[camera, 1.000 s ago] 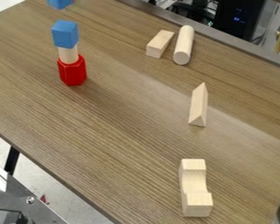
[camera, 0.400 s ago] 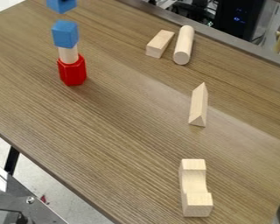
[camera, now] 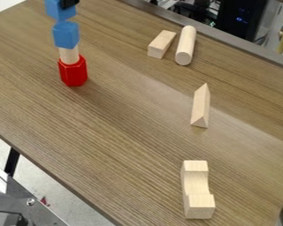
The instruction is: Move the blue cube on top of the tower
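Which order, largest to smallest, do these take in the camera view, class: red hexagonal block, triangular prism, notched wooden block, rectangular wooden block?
1. Notched wooden block
2. Red hexagonal block
3. Triangular prism and rectangular wooden block: too alike to rank

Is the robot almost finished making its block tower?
Nearly, it seems. Already stacked are the red block, a pale wooden piece and the lower blue cube. The gripper holds the upper blue cube at the tower's top; I can't tell if the cubes touch. Left: settle it, let go and move away.
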Robot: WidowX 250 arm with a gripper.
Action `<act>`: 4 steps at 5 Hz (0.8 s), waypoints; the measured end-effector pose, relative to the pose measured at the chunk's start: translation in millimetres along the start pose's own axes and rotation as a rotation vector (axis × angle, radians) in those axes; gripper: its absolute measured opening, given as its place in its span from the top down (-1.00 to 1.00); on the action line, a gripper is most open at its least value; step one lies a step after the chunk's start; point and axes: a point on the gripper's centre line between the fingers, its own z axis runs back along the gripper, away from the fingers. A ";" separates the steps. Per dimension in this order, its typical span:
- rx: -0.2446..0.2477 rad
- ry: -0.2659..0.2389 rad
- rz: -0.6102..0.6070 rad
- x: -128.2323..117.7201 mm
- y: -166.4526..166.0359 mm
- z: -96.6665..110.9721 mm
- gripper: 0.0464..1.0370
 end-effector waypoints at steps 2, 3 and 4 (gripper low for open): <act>0.001 0.014 -0.009 -3.5 -3.6 -8.6 -0.04; 0.001 0.013 -0.014 -2.5 -6.1 -10.0 -0.04; 0.006 0.008 -0.018 -1.3 -6.3 -10.7 -0.04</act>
